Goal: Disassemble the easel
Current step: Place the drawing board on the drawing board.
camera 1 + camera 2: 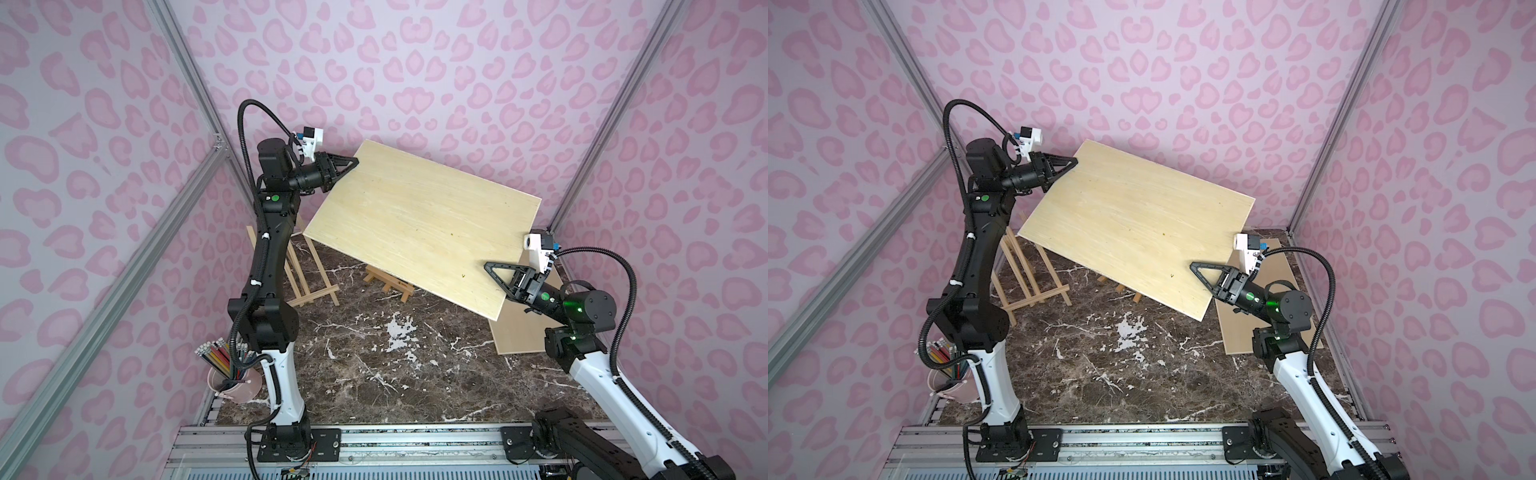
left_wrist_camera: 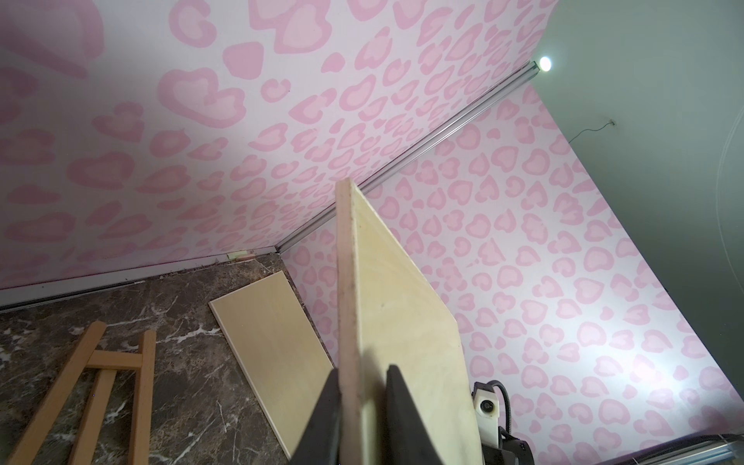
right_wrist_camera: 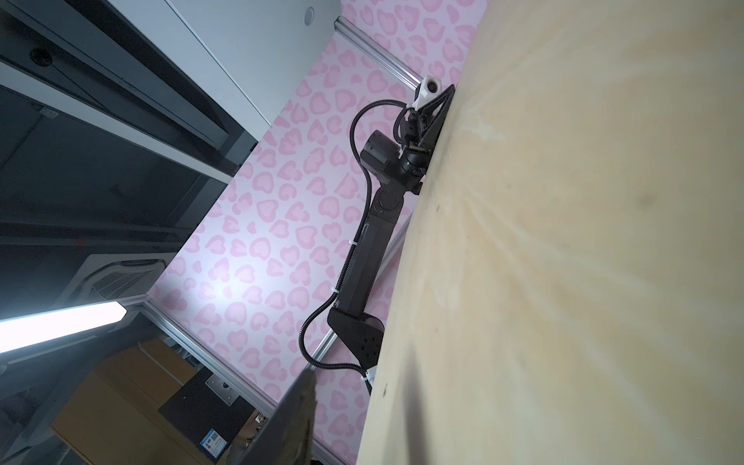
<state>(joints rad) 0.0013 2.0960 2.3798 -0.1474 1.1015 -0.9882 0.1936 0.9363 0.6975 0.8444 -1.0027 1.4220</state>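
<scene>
Closest to my view, the ribbed aluminium rail [image 1: 415, 440] is carrying both arm bases, and beyond it the dark, white-veined marble table [image 1: 374, 374] is stretching back to the walls. I'm watching a pale plywood board [image 1: 419, 224], flat and rectangular with fine straight grain. It is hanging clear of the table, face up, its long axis running from far left to near right. The left gripper [image 1: 353, 161] is clamping the far-left edge: in the left wrist view its black fingers [image 2: 326, 406] are pressing on both faces of the thin sheet. The right gripper [image 1: 492, 270] is straddling the near-right corner with its jaws parted. In the right wrist view I'm seeing wall between the one visible finger [image 3: 296, 410] and the board, and the wood is hiding the other finger. The easel [image 1: 1038, 298], a light frame of square wooden slats, is sitting on the table at the far left, partly hidden by the left arm. Its long axis is pointing back toward the left wall; I cannot tell whether it is leaning or lying. A darker frame [image 1: 390, 284] is poking out under the board's low edge, bearing a mark too small to read. A second board [image 1: 519, 332] is lying flat at the right.
</scene>
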